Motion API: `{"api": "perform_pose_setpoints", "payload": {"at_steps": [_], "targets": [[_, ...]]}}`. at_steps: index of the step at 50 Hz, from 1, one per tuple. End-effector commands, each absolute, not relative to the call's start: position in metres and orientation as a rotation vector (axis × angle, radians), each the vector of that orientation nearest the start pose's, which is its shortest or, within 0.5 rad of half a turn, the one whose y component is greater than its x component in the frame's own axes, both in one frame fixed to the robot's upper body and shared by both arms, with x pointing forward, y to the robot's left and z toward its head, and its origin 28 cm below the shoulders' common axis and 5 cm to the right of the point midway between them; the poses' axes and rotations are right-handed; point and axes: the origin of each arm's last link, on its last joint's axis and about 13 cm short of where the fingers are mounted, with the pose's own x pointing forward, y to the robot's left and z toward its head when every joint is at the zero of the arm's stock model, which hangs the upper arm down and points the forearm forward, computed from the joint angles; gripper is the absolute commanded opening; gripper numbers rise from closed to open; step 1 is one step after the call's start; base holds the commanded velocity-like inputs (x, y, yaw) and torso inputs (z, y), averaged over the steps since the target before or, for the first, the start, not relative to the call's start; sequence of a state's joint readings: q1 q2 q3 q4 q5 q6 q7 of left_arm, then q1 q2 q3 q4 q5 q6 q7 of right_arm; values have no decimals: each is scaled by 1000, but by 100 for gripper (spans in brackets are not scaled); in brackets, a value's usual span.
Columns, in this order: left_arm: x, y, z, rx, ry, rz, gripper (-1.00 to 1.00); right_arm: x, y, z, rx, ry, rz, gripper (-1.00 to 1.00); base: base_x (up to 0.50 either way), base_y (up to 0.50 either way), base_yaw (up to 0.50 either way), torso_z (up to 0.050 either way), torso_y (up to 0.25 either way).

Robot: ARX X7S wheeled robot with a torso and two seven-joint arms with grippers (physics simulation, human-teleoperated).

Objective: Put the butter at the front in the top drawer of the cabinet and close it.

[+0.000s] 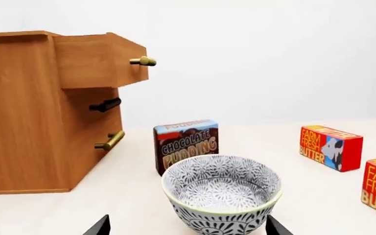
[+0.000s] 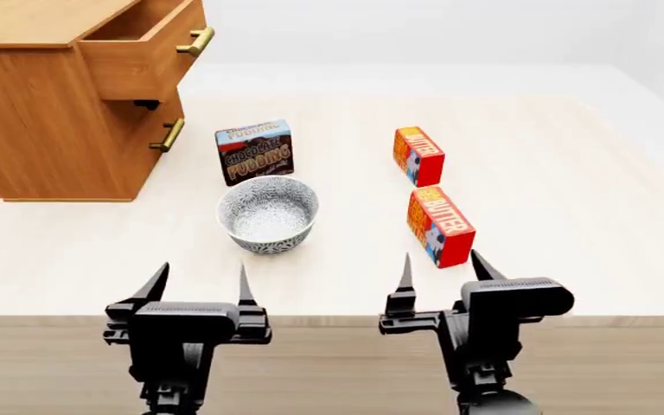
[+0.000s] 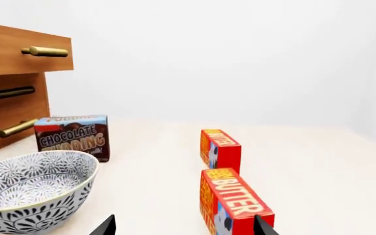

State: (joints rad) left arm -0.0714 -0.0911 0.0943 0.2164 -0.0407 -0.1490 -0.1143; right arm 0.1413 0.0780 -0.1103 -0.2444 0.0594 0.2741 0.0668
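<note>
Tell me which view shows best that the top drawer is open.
The head view: looking down on the top drawer, it shows the open cavity behind the drawer front. The left wrist view shows it jutting from the cabinet side-on; the right wrist view shows only its front and handle.

The cabinet point(image 2: 44, 112) is orange-brown wood with brass handles point(image 2: 194, 41). Both butter cartons point(image 2: 439, 226) point(image 2: 418, 156) are red and orange with yellow lettering. The pudding box point(image 2: 255, 151) is brown and blue. The bowl point(image 2: 267, 214) carries a dark-and-white leaf pattern. The table point(image 2: 563, 173) is pale cream. Both grippers point(image 2: 189, 298) point(image 2: 445, 281) are black.
</note>
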Motion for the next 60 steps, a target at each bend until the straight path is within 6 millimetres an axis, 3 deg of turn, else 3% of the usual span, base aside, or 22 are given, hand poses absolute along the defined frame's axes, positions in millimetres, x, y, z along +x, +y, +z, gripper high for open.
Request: {"api": "perform_pose_setpoints", "payload": {"at_steps": [1,11,28,60], "targets": [[229,208,87,63,-194,6,100,251,-90,103,-36,-144,59,100,0,0,0,0,0],[230,208,112,73,-258,-4,100,252,-89,111,-36,-163,72,100,43,0,0,0,0],[221,210,132,52,-359,-4,100,250,-86,114,-25,-187,83,100,318,0,0,0,0],[216,209,134,37,-402,-21,100,249,-86,113,-26,-187,82,100,385,0,0,50,0]]}}
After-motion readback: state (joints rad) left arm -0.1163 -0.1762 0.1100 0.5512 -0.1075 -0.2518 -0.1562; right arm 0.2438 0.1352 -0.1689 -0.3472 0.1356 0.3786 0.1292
